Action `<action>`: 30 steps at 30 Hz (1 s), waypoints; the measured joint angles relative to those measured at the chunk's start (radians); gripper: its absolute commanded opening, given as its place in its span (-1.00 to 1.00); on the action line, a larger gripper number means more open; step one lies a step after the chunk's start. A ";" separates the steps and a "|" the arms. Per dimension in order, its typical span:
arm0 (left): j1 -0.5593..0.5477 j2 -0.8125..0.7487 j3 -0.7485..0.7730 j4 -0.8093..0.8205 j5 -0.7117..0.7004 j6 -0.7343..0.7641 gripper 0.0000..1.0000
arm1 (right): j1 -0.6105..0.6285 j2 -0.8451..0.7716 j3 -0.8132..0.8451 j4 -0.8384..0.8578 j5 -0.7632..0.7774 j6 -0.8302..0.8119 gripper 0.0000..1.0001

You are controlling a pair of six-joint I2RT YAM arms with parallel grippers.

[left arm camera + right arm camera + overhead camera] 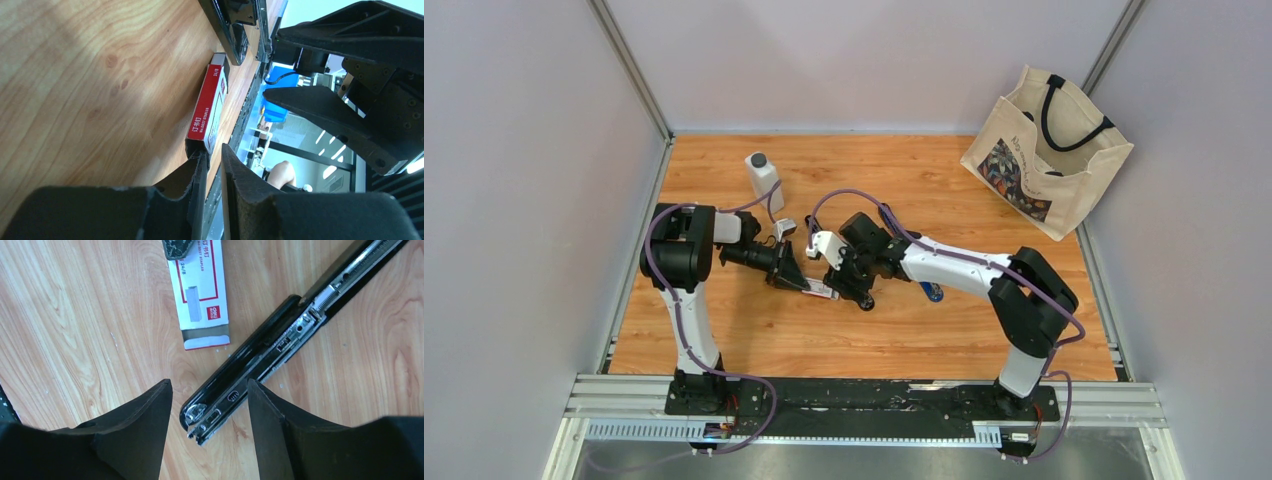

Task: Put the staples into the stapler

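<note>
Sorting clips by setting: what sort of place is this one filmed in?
Probably a lab robot test cell, not an office: a light wooden tabletop boxed in by plain pale wall panels, a silver aluminium mounting rail at its near edge, and a beige canvas tote bag.

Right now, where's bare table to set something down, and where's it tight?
Free: far strip between bottle and tote bag; near strip before the arm bases. Crowded: centre, where left claw and right claw sit by staples and stapler.
</note>
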 measured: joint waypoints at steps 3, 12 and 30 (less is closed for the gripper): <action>0.000 0.005 0.005 -0.006 0.000 0.002 -0.57 | 0.010 0.031 0.021 0.001 -0.004 -0.003 0.22; 0.000 0.016 0.021 -0.030 0.000 0.019 -0.66 | 0.019 0.107 0.066 0.021 -0.009 -0.004 0.22; 0.020 0.024 0.042 -0.118 0.001 0.098 -0.73 | 0.037 0.177 0.096 0.057 -0.006 -0.004 0.23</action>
